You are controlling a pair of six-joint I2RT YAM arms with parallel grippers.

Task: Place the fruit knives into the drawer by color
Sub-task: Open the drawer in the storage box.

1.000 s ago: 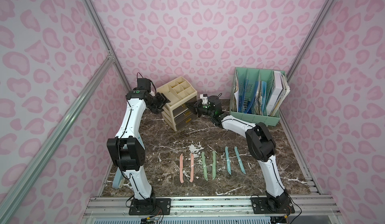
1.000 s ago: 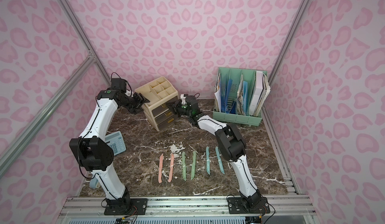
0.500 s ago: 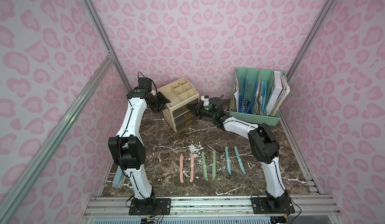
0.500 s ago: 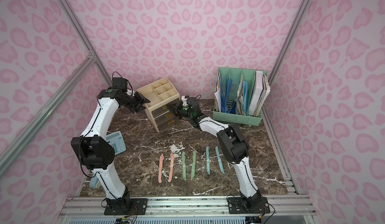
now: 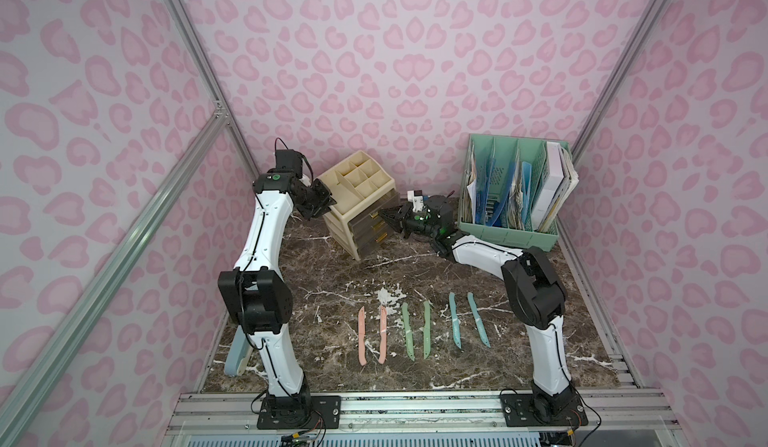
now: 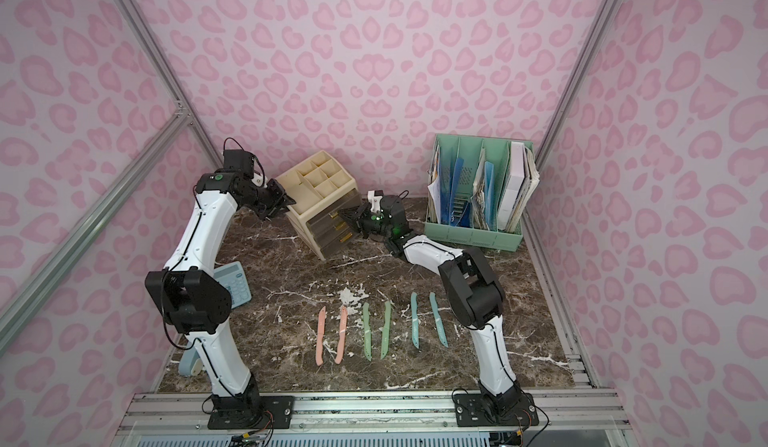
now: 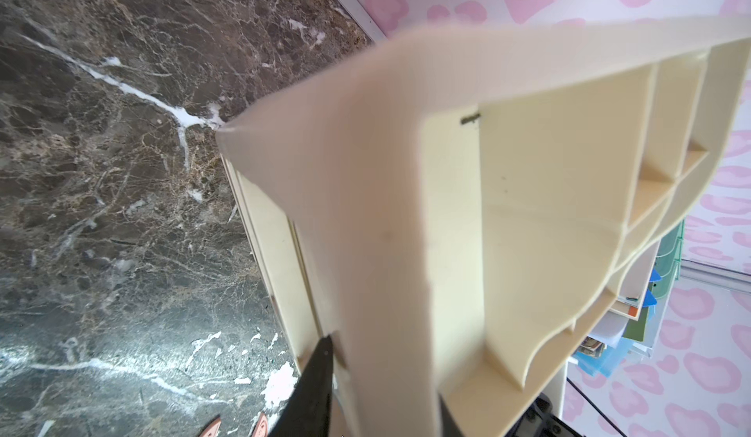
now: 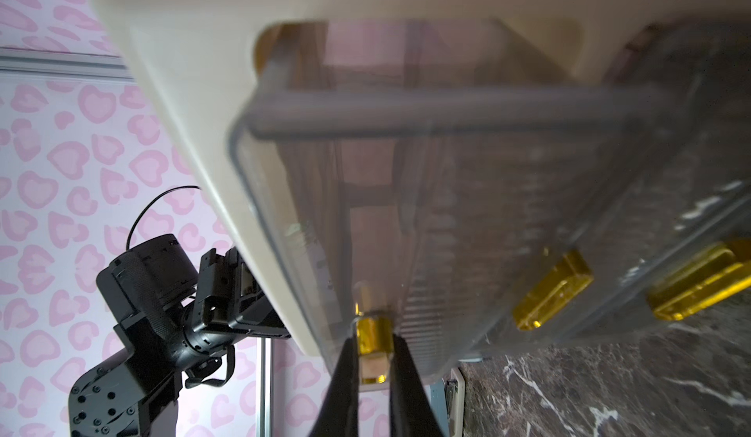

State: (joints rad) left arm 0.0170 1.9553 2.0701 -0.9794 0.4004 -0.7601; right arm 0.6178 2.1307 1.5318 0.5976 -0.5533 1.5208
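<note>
Drawer unit (image 5: 361, 183): cream, with clear drawers, standing on the marble table (image 5: 332, 266).
Left gripper (image 7: 384, 374): jaws pinching the drawer unit's side wall at its top rim.
Right gripper (image 8: 372, 345): jaws pinching the gold handle (image 8: 372, 329) of the drawer unit's top drawer.
Fruit knives: six lie flat in a row, well in front of the drawer unit and untouched; pink pair (image 5: 362, 334), green pair (image 5: 408, 330), teal pair (image 5: 455, 320).
</note>
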